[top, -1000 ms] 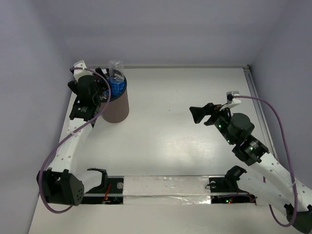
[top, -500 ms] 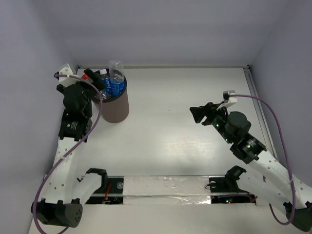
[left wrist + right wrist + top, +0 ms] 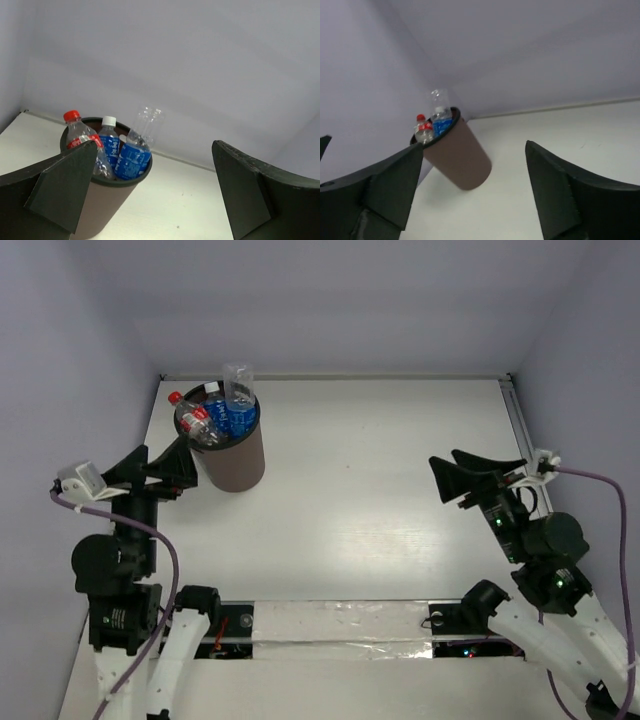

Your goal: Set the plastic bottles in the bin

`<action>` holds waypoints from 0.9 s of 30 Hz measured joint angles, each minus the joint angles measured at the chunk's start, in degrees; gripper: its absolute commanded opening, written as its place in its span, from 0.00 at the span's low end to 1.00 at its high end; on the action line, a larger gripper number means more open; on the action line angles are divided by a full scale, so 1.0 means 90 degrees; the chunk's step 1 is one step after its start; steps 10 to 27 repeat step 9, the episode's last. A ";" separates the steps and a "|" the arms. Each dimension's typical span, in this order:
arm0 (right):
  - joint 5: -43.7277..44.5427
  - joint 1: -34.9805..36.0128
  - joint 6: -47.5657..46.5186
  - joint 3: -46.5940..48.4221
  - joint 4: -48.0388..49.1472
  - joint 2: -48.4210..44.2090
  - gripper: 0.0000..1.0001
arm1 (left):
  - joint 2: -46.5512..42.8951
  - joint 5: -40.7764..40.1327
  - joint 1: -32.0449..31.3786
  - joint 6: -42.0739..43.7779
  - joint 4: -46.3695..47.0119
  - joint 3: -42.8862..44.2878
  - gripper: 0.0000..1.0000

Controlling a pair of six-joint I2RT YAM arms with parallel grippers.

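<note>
Several plastic bottles (image 3: 222, 412) already stuffed in the bin (image 3: 238, 462), both grippers empty

Bin stands at the far left of the table (image 3: 380, 500), with bottles poking above its rim: a red-capped bottle (image 3: 75, 131), a white-capped bottle (image 3: 108, 142) with a blue label, and a tall upside-down bottle (image 3: 140, 140). On its near-left side, the left gripper (image 3: 160, 462) is near the bin with fingers spread wide, nothing between them. Over on the right, well apart from the bin, the right gripper (image 3: 470, 478) is spread wide too, holding nothing.
</note>
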 measured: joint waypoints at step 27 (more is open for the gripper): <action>0.0792 0.0000 0.0080 -0.0112 -0.0056 -0.0158 0.93 | -0.0627 0.0415 0.0005 0.0041 -0.0495 -0.0916 0.99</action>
